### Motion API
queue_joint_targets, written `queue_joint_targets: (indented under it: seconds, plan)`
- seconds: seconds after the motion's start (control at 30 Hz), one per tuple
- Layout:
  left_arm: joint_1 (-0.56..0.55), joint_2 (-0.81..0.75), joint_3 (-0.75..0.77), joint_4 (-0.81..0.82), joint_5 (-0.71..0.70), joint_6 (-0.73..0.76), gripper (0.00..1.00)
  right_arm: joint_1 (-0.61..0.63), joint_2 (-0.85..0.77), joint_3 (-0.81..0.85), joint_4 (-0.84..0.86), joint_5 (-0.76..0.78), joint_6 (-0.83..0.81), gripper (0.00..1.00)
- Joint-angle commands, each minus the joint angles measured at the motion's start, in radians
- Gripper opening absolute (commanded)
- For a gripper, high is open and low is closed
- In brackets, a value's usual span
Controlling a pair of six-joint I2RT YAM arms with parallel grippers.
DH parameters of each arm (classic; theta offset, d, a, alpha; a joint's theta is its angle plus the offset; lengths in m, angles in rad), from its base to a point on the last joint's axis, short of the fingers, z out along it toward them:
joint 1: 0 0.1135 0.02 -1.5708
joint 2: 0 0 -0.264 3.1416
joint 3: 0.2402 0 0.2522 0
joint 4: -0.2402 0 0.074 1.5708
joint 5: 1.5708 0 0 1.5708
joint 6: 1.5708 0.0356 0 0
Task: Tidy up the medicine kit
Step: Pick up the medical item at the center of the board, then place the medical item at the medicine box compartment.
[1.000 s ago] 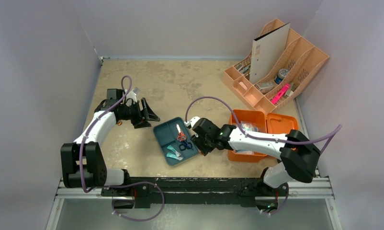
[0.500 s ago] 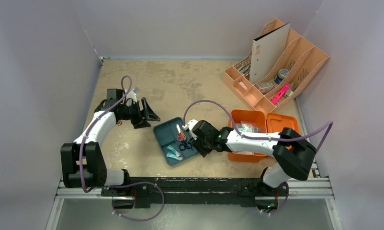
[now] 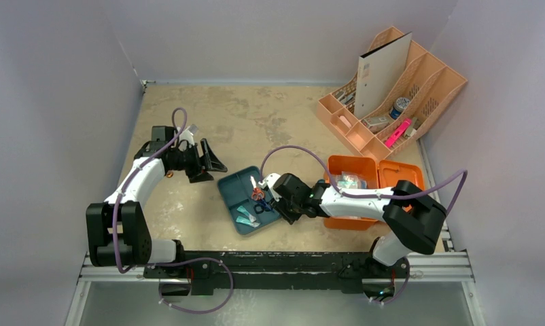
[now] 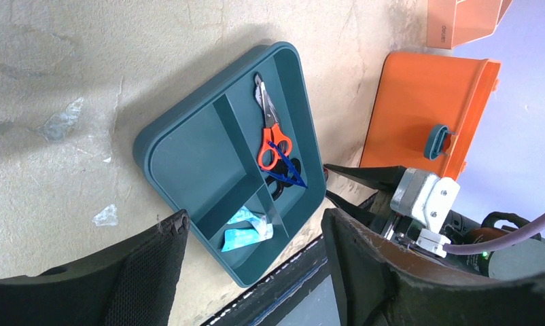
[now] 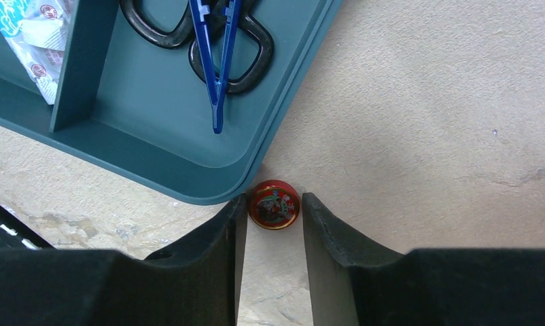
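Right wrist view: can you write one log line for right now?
right gripper | astride red tin | tin beside teal tray corner | grip unclear

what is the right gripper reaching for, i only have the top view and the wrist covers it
Observer: A small round red tin. The right gripper has one finger close on each side of it, and I cannot tell whether they press it yet.
Operator: is it inside the teal tray or out
Observer: Out. It sits on the bare table, right at the rounded corner of the teal tray.
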Motion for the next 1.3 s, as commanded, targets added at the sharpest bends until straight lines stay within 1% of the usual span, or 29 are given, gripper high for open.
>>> queue_joint_targets:
  seconds: [0.0, 0.13, 0.33, 0.47, 0.67, 0.8, 0.97, 1.03, 1.1, 1.27]
  plan:
    - [0.006, -0.032, 0.001, -0.002, -0.011, 0.036, 0.70, 0.007, 0.014, -0.007, 0.006, 0.004, -0.013, 0.36]
    - [0.006, -0.034, 0.002, -0.005, -0.017, 0.036, 0.70, 0.010, 0.008, -0.003, -0.015, 0.024, -0.009, 0.33]
    - [0.006, -0.037, 0.002, -0.007, -0.021, 0.038, 0.70, 0.011, -0.045, -0.018, -0.036, 0.054, 0.020, 0.29]
    - [0.006, -0.039, 0.000, -0.008, -0.026, 0.038, 0.71, 0.010, -0.079, -0.016, -0.070, 0.023, 0.064, 0.27]
    - [0.006, -0.047, 0.002, -0.018, -0.068, 0.022, 0.70, 0.009, -0.139, 0.040, -0.141, 0.054, 0.092, 0.26]
    - [0.010, -0.041, 0.011, -0.035, -0.139, -0.023, 0.70, 0.009, -0.151, 0.130, -0.186, 0.052, 0.095, 0.26]
    - [0.041, -0.060, 0.007, -0.016, -0.203, -0.109, 0.71, 0.010, -0.088, 0.278, -0.189, 0.062, 0.082, 0.26]
    - [0.043, -0.076, -0.002, 0.005, -0.269, -0.128, 0.73, 0.013, -0.043, 0.333, -0.173, 0.028, 0.078, 0.26]
    - [0.051, -0.077, 0.002, 0.009, -0.358, -0.135, 0.75, 0.020, 0.011, 0.404, -0.183, 0.025, 0.082, 0.26]
    - [0.096, -0.055, 0.055, -0.074, -0.511, -0.179, 0.80, 0.049, 0.161, 0.596, -0.200, 0.033, 0.098, 0.26]
